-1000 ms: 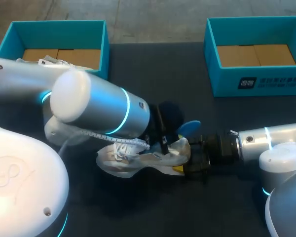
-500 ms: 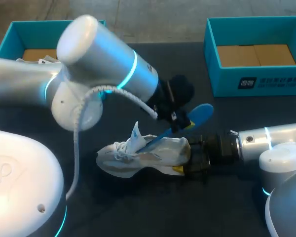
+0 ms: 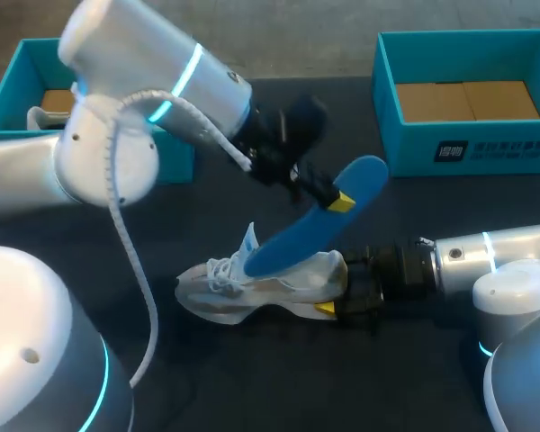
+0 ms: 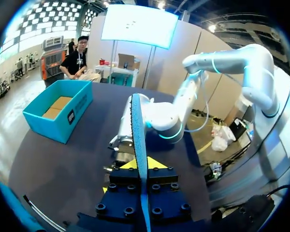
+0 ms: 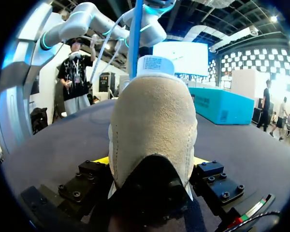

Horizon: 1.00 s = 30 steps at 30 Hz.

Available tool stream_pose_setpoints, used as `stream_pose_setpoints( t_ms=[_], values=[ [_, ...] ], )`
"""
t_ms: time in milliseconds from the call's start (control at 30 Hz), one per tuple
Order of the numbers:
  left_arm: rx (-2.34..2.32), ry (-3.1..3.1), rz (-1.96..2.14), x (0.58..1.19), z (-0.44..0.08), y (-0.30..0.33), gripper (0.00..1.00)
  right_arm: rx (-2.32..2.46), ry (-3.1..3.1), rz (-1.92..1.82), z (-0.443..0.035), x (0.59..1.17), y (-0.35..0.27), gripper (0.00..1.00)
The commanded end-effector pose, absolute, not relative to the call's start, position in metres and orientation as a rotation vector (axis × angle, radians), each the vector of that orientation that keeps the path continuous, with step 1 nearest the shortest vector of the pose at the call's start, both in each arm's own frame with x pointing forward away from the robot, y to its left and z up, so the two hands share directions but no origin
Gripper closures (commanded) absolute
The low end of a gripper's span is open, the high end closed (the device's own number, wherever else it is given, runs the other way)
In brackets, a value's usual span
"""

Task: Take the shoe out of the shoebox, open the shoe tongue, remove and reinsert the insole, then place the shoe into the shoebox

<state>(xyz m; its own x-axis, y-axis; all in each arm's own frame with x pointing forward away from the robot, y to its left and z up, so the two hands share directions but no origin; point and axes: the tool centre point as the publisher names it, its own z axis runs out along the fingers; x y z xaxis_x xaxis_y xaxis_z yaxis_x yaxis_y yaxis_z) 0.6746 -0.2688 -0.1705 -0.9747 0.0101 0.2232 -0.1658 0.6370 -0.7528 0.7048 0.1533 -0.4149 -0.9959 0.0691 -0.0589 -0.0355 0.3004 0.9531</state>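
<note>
The white and beige lace-up sneaker [image 3: 252, 290] lies on its sole near the middle of the dark desk [image 3: 279, 382], somewhat toward the near edge. Its toe points to the left edge and its heel to the right edge. The right gripper [image 3: 335, 293] comes in low from the right edge. Its two fingers are clamped on the suede heel from both sides, and in the right wrist view the heel fills the space between them. The white tongue [image 3: 249, 243] stands up from the laces.

The flat blue insole [image 3: 310, 225] is above the sneaker and slopes up toward the far right. Its lower end is at the opening just beside the tongue; I cannot tell if it touches there. The left gripper [image 3: 336, 198] pinches the insole near its upper end, one finger on each flat face. In the left wrist view the insole stands edge-on between the fingers.

One teal cardboard shoebox [image 3: 468, 148] is at the far right corner, well apart from the sneaker, with dark desk surface showing between them. A second teal shoebox [image 3: 18, 72] is at the far left corner, partly behind the left arm.
</note>
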Motion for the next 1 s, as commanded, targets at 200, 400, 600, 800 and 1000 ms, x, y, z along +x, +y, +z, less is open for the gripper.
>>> stream_pose_setpoints(
  t_ms=[200, 400, 600, 800, 1000],
  values=[
    [0.081, -2.586, 1.284, 0.6695, -0.1438, -0.2441, 1.00, 0.033, 2.468, 1.799, -0.4146, 0.7031, 0.1548, 1.00],
    [0.081, -2.586, 1.284, 0.6695, -0.1438, -0.2441, 1.00, 0.033, 2.468, 1.799, -0.4146, 0.7031, 0.1548, 1.00],
    [0.081, -2.586, 1.284, 0.6695, -0.1438, -0.2441, 1.00, 0.033, 2.468, 1.799, -0.4146, 0.7031, 0.1548, 1.00],
    [0.081, -2.586, 1.284, 0.6695, -0.1438, -0.2441, 1.00, 0.033, 2.468, 1.799, -0.4146, 0.7031, 0.1548, 1.00],
    [0.067, -2.579, 1.326, 0.6695, -0.1366, -0.2415, 1.00, 0.033, 2.468, 1.799, -0.4146, 0.7031, 0.1548, 1.00]
  ],
)
